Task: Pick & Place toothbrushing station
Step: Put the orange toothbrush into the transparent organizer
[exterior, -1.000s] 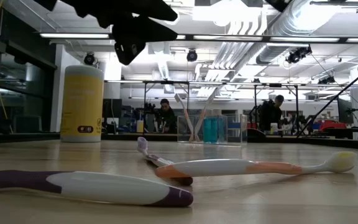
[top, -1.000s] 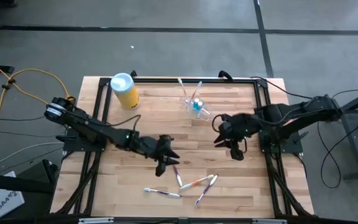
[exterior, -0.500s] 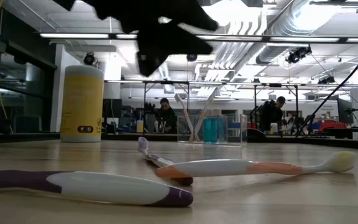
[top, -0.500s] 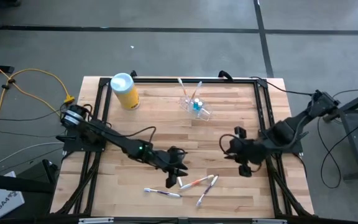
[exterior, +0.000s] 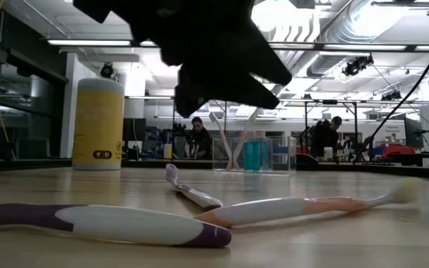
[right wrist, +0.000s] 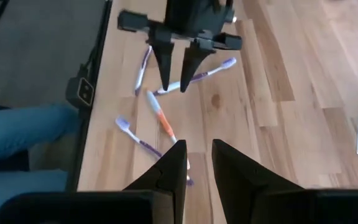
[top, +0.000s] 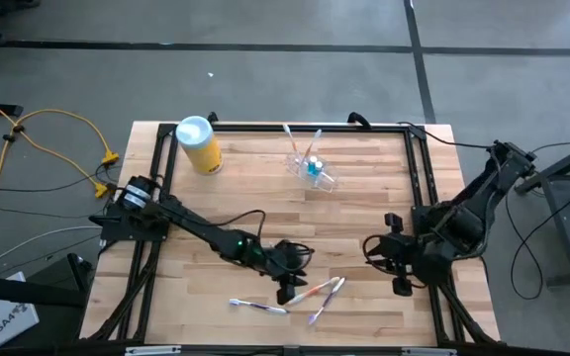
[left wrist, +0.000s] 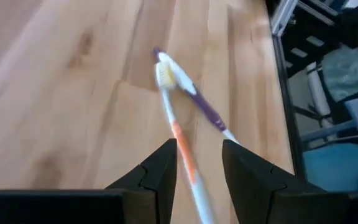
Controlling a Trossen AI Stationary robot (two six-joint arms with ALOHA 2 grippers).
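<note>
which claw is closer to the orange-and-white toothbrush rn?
Left. The left claw is right over the orange-and-white plastic toothbrush, fingers open above its handle in the wrist view. The right claw sits well off to its right side.

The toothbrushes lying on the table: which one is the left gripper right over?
The orange-and-white toothbrush. The left gripper hovers above its handle with open fingers; the purple ones lie farther off, untouched.

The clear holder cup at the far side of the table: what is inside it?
Inside the clear holder cup stand two pale toothbrushes leaning apart and a small blue item. The cup's floor can be seen.
</note>
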